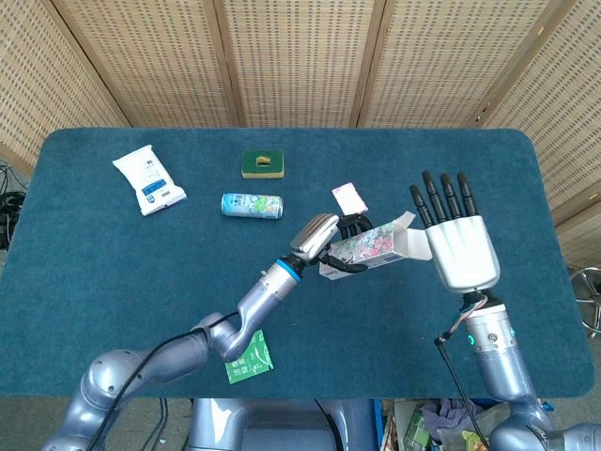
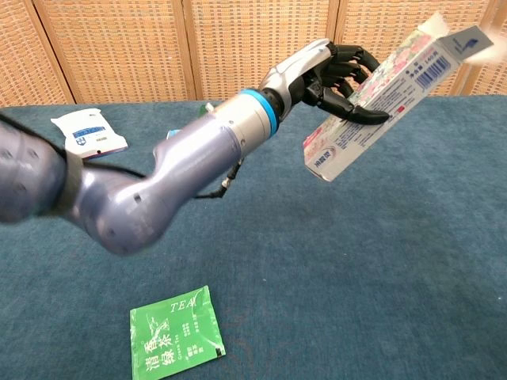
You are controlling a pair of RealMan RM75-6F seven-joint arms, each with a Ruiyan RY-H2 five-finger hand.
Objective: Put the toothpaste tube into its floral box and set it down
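progress: tube prob. inside, can't see it | left hand (image 1: 324, 240) clamped on floral box (image 1: 371, 246), tilted in air | right hand (image 1: 457, 240) fingers apart, empty | left: set box on desk (image 1: 113, 272)

The table (image 1: 113, 282) has a deep teal cloth, kind of carpety. The toothpaste box (image 2: 380, 91) is white with a pink and green floral print plus a barcode panel. Both hands, left hand (image 1: 317, 237) and right hand (image 1: 457, 240), are silver with black fingers. Tea sachet (image 2: 176, 334) is bright green, can (image 1: 252, 206) is blue-white, sponge (image 1: 263, 164) dark green, wipes pack (image 1: 148, 178) white and blue.
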